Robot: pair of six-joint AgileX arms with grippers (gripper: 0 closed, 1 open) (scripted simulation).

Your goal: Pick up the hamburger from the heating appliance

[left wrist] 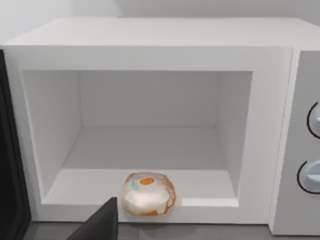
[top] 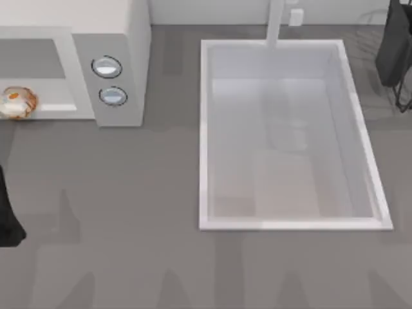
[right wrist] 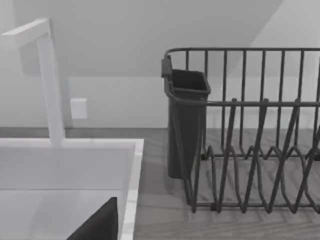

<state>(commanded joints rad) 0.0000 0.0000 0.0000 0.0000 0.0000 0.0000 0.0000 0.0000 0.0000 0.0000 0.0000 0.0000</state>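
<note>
So, the burger [left wrist: 148,194] sits at the front lip of the microwave [left wrist: 150,45] cavity, near the mouth's middle in the left wrist view — door open, nothing around it. From the top view it's at the far left of the desk [top: 129,193], poking just past the cavity's front edge, w/ the two dials [top: 107,67] to its right.

Left arm [top: 8,219] is at the desk's left edge, below the microwave, wrist cam aimed straight into the cavity. A dark bit of the left pincer [left wrist: 100,225] shows low in that view, just beside the burger but apart from it; can't tell if it's spread or clenched. Right arm [top: 394,45] is parked at the right, facing the dish rack [right wrist: 250,150] and the sink's right rim; its pincer state — can't tell either.

Step in hand, as I judge it: approach & grasp w/ the left arm. To do it well: go in level and low, centred on the bun, fingers spread wider than it before closing. Keep clear of the cavity's floor lip and side walls. Squeeze at the bun's widest part, gently — it's rounded and may slip or roll back inside. Then pull straight out toward the front, not up, since the cavity roof is close above.
</note>
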